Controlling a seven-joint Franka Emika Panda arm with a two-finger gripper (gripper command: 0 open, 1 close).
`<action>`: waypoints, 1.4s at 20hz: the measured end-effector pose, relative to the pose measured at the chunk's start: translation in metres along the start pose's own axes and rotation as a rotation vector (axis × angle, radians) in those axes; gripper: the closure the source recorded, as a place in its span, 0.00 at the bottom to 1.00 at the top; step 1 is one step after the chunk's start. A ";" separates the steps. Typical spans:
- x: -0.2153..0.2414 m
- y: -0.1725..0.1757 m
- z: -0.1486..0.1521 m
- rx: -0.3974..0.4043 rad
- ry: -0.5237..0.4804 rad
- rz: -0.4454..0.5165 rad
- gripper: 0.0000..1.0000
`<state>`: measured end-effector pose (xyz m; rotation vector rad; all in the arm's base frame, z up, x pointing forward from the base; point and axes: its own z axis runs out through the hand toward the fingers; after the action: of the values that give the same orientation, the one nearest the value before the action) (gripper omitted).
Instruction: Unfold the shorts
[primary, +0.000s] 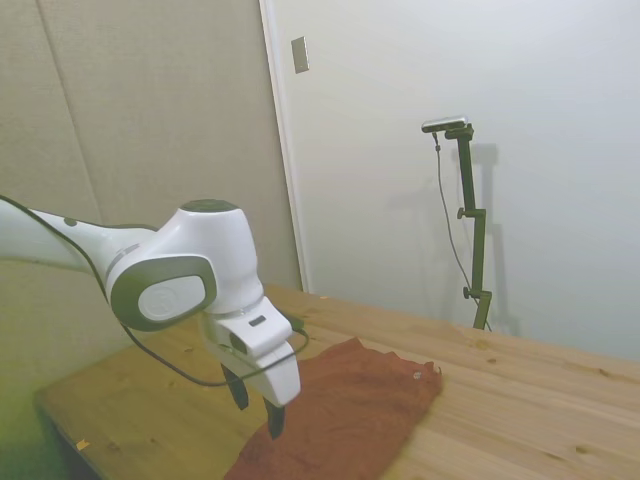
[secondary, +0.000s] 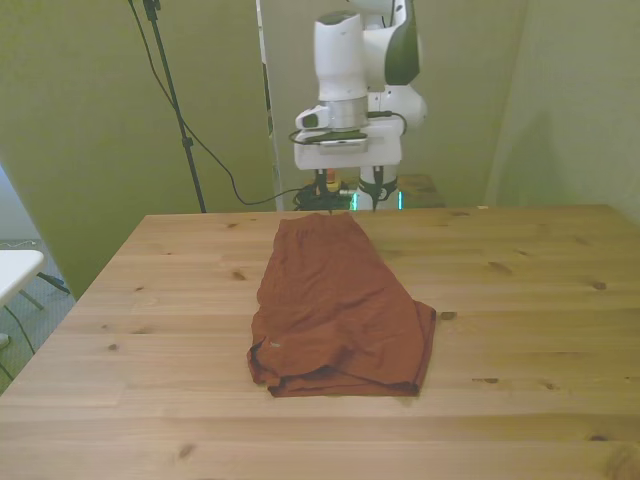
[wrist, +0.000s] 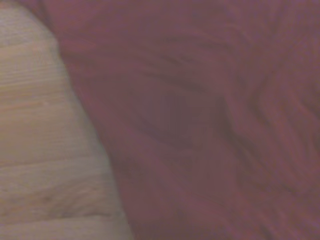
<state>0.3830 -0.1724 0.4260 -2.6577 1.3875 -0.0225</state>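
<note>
The rust-red shorts (secondary: 340, 300) lie folded on the middle of the wooden table (secondary: 530, 300), long axis running from the far edge toward the camera, with a doubled-over fold at the near end. In the side view the shorts (primary: 355, 400) reach the picture's lower edge. My gripper (secondary: 347, 192) hangs open just above the far end of the shorts, holding nothing. From the side, the gripper (primary: 258, 408) is at the shorts' near-left edge, its dark fingers pointing down. The wrist view shows blurred red shorts (wrist: 210, 125) beside bare wood (wrist: 45, 140).
The table's far edge runs just behind the gripper. A white surface (secondary: 15, 268) stands off the front view's left, beyond the table. A thin black pole with a cable (secondary: 175, 110) rises at the back left.
</note>
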 end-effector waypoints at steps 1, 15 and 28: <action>0.010 0.008 -0.002 0.003 -0.036 -0.005 0.00; 0.138 0.096 0.004 0.061 -0.315 0.021 0.00; 0.151 0.066 0.052 -0.008 -0.425 -0.046 0.00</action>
<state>0.4198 -0.3271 0.3575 -2.4990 1.1852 0.5109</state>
